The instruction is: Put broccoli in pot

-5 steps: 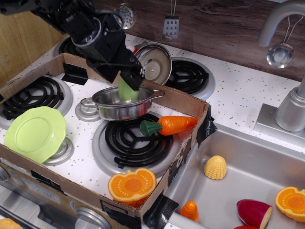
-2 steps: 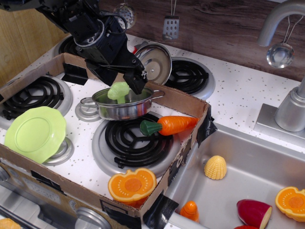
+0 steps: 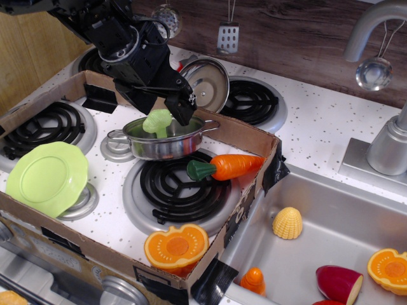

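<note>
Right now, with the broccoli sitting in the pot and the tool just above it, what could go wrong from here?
The broccoli stands upright in the pot, head above the rim, so it could tip out if bumped. The tool hangs close over it; pulling away carelessly might snag it. The pot sits at the back edge of the burner, with the carrot right beside it, so a knock could shift the pot into the carrot.

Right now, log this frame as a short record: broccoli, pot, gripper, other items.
broccoli: inside the pot, head poking above the rim
pot: at the back edge of the front burner
gripper: just above the pot, open, not holding the broccoli
carrot: on the burner, right of the pot
plate: front left
lid: behind the pot
</note>
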Controlling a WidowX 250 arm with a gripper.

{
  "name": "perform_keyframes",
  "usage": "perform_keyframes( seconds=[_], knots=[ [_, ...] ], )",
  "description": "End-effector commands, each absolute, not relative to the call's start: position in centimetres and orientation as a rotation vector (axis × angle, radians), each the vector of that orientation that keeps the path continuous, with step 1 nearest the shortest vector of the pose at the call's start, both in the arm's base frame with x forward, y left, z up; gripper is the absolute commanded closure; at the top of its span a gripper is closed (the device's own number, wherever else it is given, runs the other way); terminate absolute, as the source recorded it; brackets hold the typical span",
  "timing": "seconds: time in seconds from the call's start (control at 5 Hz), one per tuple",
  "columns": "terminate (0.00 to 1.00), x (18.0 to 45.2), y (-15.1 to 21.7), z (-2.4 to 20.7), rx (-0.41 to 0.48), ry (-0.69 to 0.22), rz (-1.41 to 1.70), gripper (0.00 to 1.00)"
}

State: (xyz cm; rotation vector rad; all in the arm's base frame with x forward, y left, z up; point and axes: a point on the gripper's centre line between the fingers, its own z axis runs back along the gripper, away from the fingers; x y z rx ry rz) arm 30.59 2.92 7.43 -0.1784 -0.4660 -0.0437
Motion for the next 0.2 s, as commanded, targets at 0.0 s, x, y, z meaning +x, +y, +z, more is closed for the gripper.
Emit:
perform_keyframes(
  seconds=[0.0],
  knots=[
    [1.0, 31.58, 2.66, 9.77, -0.162, -0.52, -0.055, 0.0]
  ],
)
